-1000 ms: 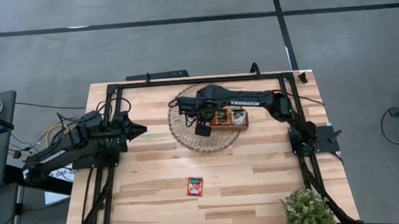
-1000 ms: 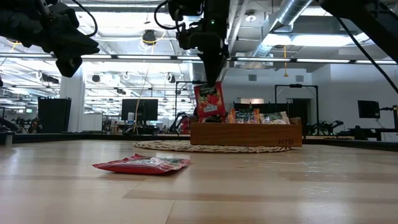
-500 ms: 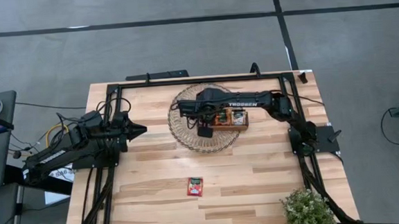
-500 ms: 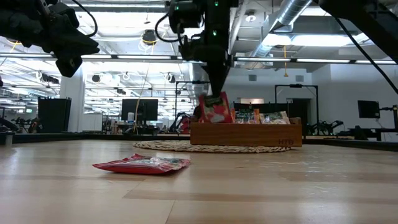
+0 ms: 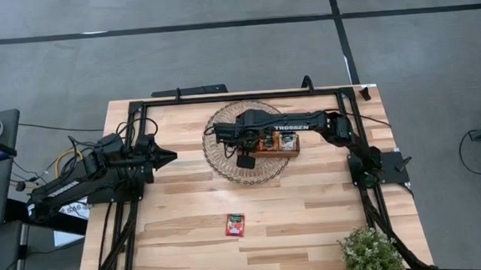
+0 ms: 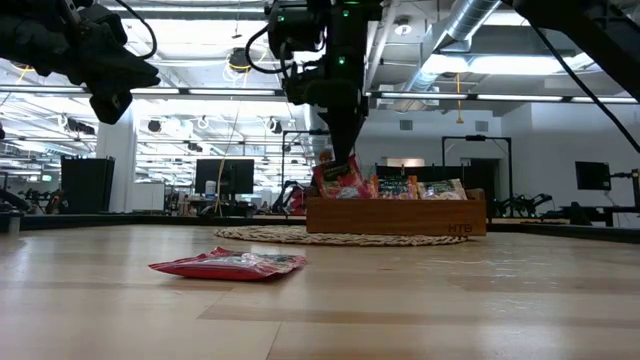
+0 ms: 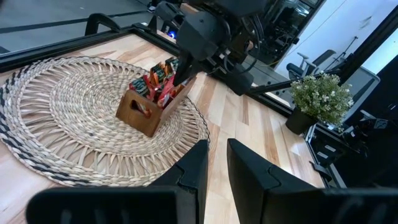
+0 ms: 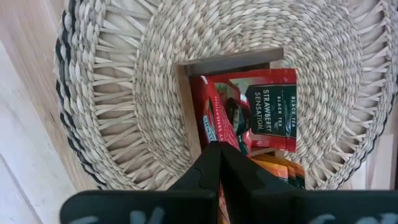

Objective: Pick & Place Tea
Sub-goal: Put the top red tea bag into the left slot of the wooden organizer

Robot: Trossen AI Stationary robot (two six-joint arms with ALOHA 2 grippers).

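My right gripper [image 6: 345, 160] stands over the left end of the brown wooden tray [image 6: 395, 215], shut on a red tea sachet [image 8: 264, 115] with a dark label. Other sachets [image 6: 415, 187] stand upright in the tray. One more red sachet [image 5: 235, 225] lies flat on the bare table, nearer the front edge. My left gripper [image 7: 217, 155] waits at the table's left side, raised and pointing level toward the tray, its fingers a little apart with nothing between them. My right gripper pinches the red sachet by its upper edge [image 8: 214, 142] between its two fingers. The fingers come from above and point down. The sachet hangs tilted below them, its lower part [image 6: 338, 185] sunk behind the tray's wall in the end compartment.
The tray stands on a round woven mat [image 5: 226, 165] at the table's far middle. A potted plant [image 5: 371, 252] stands at the near right corner. Black frame rails [image 5: 221, 98] run along the table's edges.
My right gripper has gone down toward the tray, still shut. The red sachet, which hung clear above the tray's end, has sunk with it into the end compartment and tipped over a little.
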